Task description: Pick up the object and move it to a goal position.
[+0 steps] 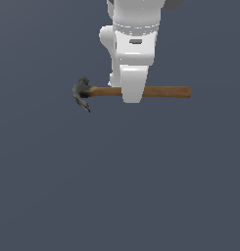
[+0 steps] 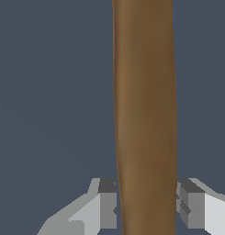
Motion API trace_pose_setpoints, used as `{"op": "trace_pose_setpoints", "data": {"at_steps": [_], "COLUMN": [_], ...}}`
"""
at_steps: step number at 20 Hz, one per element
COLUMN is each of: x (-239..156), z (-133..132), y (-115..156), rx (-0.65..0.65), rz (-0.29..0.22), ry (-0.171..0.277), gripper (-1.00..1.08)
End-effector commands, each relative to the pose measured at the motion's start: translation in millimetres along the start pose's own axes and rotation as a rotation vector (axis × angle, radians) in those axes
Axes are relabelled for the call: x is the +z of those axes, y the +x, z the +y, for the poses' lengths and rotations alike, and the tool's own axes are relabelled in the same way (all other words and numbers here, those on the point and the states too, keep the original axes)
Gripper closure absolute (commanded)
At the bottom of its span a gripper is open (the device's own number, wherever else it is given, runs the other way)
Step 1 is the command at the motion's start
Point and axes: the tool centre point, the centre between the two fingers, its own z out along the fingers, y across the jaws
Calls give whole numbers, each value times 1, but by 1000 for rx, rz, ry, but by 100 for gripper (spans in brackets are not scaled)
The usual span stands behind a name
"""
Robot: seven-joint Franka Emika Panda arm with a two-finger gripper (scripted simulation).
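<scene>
Under the white arm, a small claw hammer with a straight brown wooden handle and dark grey metal head (image 1: 136, 91) lies level across the exterior view, its head toward that view's left and the free end of the handle toward the right. Whether it rests on the flat grey-blue surface (image 1: 119, 196) or hangs just above it, I cannot tell. The gripper (image 2: 146, 209) straddles the handle about midway along its length; in the wrist view its two grey fingertip pads (image 2: 107, 204) sit against either side of the wood with no gap showing, so the fingers look closed on the handle.

By my reading the grasp is made and the carry comes next. No goal marker shows in either view. Because the heavy head sits off to one side of the grip, the hammer may tip during the move, so a firm hold matters.

The handle is smooth and slightly rounded; the head is rougher, with a curved claw.
</scene>
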Motion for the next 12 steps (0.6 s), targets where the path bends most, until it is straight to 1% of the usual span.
{"op": "trace_pose_setpoints", "data": {"at_steps": [1, 6, 12], "x": [-16, -34, -40], "z": [2, 5, 7], "y": [1, 2, 2], "rx": [1, 2, 2], "rz": [-1, -1, -1], "ry": [-3, -3, -3], "gripper": [108, 108, 108]}}
